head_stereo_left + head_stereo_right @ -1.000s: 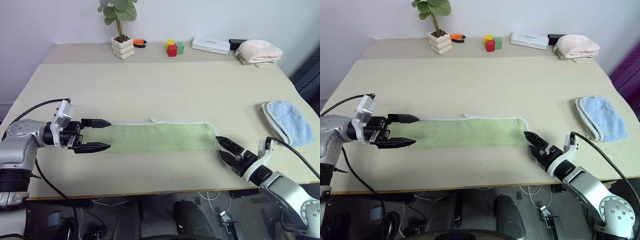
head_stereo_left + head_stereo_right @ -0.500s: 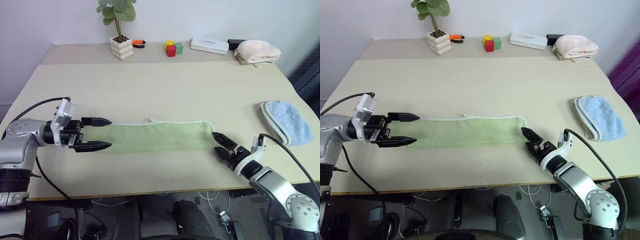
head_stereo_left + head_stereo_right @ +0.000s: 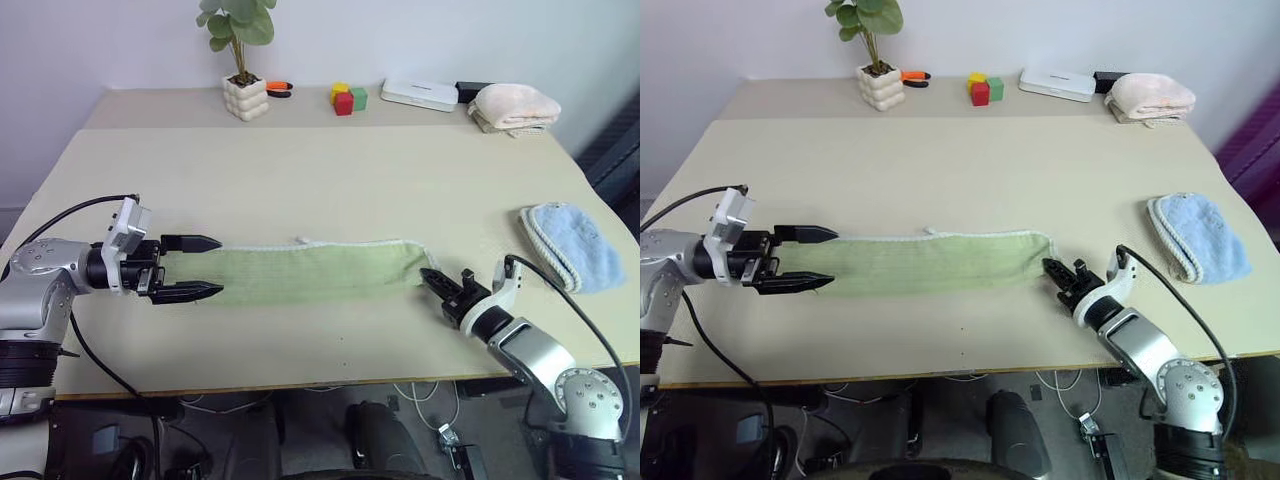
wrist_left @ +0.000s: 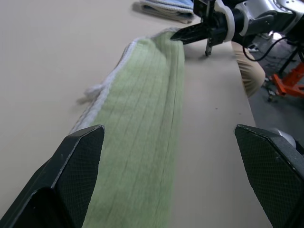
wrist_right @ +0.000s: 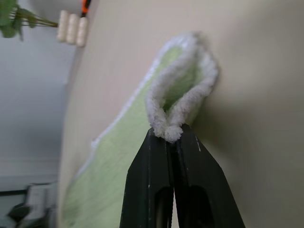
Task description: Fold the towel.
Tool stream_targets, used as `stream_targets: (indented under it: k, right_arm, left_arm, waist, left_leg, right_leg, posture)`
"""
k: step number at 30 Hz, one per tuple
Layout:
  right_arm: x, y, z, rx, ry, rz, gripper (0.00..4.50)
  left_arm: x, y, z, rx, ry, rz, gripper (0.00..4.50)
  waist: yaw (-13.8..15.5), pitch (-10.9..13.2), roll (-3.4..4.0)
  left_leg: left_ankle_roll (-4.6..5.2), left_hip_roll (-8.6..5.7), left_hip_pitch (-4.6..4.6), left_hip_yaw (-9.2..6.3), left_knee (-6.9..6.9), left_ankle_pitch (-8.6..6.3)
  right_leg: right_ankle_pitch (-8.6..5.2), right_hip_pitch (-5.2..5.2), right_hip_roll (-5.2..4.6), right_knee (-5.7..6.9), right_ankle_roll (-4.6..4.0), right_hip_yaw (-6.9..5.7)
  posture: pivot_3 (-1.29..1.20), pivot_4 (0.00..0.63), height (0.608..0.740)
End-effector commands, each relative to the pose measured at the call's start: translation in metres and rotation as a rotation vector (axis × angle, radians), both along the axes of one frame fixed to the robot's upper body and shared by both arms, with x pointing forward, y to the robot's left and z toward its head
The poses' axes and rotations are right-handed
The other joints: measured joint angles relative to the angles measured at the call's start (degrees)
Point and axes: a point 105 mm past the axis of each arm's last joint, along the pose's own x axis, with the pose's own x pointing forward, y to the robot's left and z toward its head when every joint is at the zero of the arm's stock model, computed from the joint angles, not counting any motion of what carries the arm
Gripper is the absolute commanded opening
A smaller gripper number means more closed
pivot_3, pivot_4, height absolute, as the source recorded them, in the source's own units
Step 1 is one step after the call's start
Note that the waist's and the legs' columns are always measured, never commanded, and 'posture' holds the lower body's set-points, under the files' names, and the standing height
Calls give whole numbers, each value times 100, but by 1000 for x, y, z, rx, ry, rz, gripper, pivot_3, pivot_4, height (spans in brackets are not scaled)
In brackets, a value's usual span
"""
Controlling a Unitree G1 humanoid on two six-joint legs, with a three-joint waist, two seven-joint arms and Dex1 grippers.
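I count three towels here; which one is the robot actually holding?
The long green towel spread flat mid-table; its right fingers pinch its end. The blue towel and pink towel lie untouched.

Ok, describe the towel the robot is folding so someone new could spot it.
On the beige table, near its front edge, a long green towel lies between the grippers. Unlike the blue towel and the pink towel, it is spread flat.

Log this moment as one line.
towel: flat strip on table | right gripper: shut on towel's end hem | left gripper: open at other end
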Motion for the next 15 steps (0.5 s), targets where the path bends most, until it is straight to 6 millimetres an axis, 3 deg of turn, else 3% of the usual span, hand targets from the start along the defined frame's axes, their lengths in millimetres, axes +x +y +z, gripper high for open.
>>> stream_targets:
  k: [1,9,12,15]
  right_arm:
    - [2,-19,22,-98,-74,0,36]
    - [-15,-45,36,-227,-114,11,36]
    - [-15,-35,48,-275,-167,65,36]
    - [-10,-9,67,-380,-263,171,36]
  left_arm:
    - [1,0,14,-11,-71,-1,4500]
    - [3,-1,14,-25,-73,5,4500]
    - [4,-1,13,-26,-72,6,4500]
    - [5,-2,14,-29,-79,5,4500]
  waist:
    - [2,3,5]
    - [-1,3,5]
    - [-19,4,6]
    - [-35,4,7]
  left_leg:
    - [0,-1,-1,1,0,0]
    - [0,0,-1,-1,-1,0]
    - [0,0,1,2,2,0]
    - [0,1,1,1,0,0]
  right_leg:
    - [0,-1,0,0,0,0]
    - [1,-1,7,1,2,0]
    - [1,-1,6,2,2,3]
    - [1,-3,10,5,3,3]
  posture:
    - [0,150,740]
    - [0,150,740]
    - [0,150,740]
    - [0,150,740]
